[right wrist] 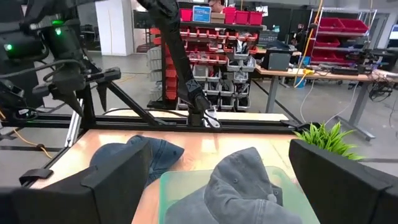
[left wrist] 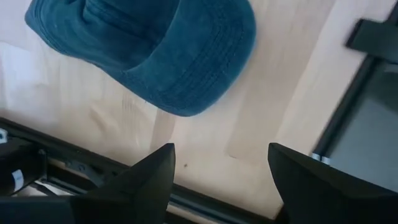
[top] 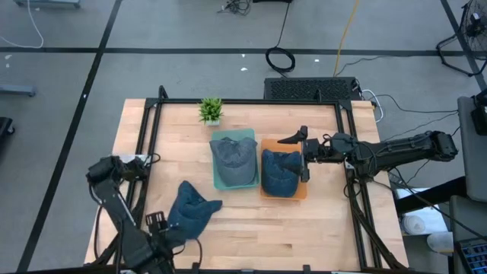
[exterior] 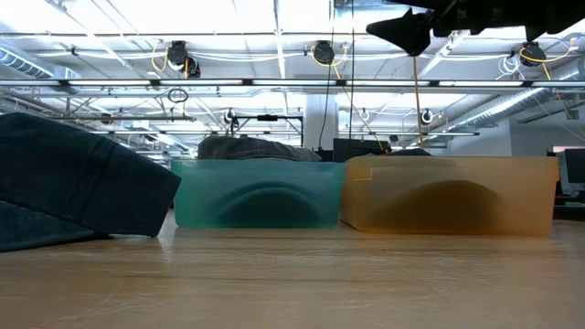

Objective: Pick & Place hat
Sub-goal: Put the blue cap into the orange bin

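A blue hat [top: 192, 211] lies flat on the desk [top: 251, 228]. The left pincer [top: 158, 227] sits open right beside it, holding nothing. The right pincer [top: 299, 156] hangs open above the orange bin [top: 265, 144].

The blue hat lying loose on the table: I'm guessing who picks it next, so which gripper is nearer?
Left. The left gripper hovers open beside the blue hat; the right gripper is open over the orange bin.

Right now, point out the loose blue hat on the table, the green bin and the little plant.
loose blue hat [top: 192, 211], high view, its crown
green bin [exterior: 258, 206], low view, front wall
little plant [top: 211, 109], high view, leaves
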